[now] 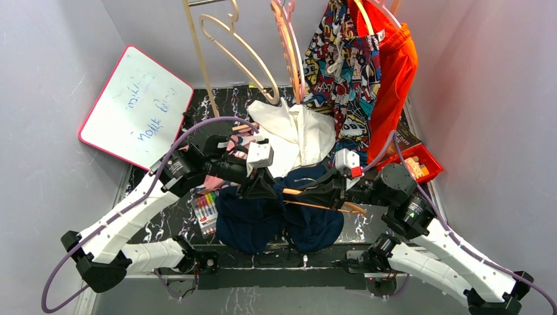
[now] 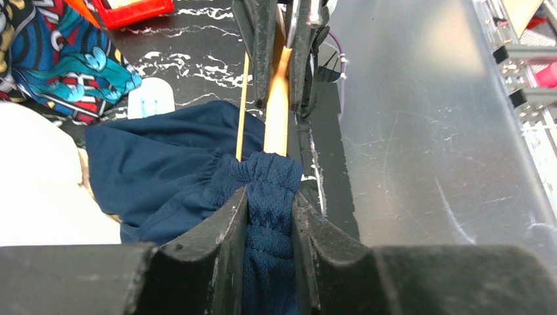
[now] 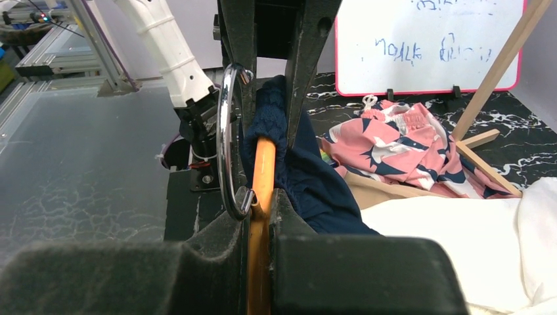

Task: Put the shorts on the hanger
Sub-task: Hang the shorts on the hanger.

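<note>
Navy fabric: shorts (image 1: 263, 226) heaped near front of table (image 1: 360, 230), between both arms. Hanger (image 1: 293, 192) held level, one end buried in cloth, likely for threading.

Left wrist: left gripper (image 2: 269, 216) pinched narrow on bunched waistband (image 2: 266, 177), drawing it onto hanger arm.

Right wrist: right gripper (image 3: 263, 216) clamped on hanger beside metal hook (image 3: 226, 131), steadying it against pull.

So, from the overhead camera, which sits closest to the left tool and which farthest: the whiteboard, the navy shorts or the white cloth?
1. The navy shorts: pinched in the left tool itself, near the front edge.
2. The white cloth: just behind the tool, mid-table.
3. The whiteboard: far off, propped at the back left.
</note>
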You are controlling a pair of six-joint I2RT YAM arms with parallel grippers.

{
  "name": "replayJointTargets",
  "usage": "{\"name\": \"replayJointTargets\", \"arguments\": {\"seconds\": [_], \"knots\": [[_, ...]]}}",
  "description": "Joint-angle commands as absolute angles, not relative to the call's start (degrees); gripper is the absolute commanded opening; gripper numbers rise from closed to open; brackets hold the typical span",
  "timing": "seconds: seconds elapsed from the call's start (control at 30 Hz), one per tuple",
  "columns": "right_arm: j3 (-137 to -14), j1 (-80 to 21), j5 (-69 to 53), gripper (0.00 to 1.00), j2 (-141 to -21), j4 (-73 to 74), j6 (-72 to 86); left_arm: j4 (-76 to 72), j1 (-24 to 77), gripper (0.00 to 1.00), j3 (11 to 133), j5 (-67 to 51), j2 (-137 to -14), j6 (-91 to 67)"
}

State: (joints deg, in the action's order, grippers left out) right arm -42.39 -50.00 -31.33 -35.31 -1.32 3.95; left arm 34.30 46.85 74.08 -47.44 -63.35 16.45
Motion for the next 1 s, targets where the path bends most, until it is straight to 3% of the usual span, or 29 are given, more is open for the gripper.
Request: {"name": "replayJointTargets", "arguments": {"seconds": [0.0,0.07,0.23,0.27,0.33,0.37,0.77,0.97], "knots": [[-46.5,-50.2,-31.8,0.0,-35.1,-7.5,2.7,34.6,47.5,0.1,74.7,-49.2,-63.8,16.5],[-46.7,-50.2,-32.0,0.0,-35.2,-7.1,2.6,34.6,47.7,0.0,74.8,-49.0,-64.1,16.5],[-46.9,-50.2,-32.0,0.0,-35.2,-6.5,2.4,34.1,47.8,0.02,74.8,-48.6,-64.5,15.9],[-46.9,-50.3,-32.0,0.0,-35.1,-6.5,2.5,33.8,47.8,0.2,74.7,-47.9,-64.4,15.2],[-46.9,-50.3,-31.9,0.0,-35.1,-6.4,2.4,33.2,47.8,0.42,74.5,-47.3,-64.3,14.5],[-46.9,-50.3,-31.7,0.0,-35.1,-6.4,2.3,33.1,47.8,0.46,74.4,-47.1,-64.3,14.3],[-47.1,-50.2,-31.4,0.0,-35.3,-6.3,2.0,33.4,47.8,0.43,73.7,-47.3,-64.0,14.6],[-47.9,-50.2,-31.6,0.0,-35.7,-6.2,1.7,34.3,47.8,0.47,73.0,-46.5,-63.9,15.1]]}}
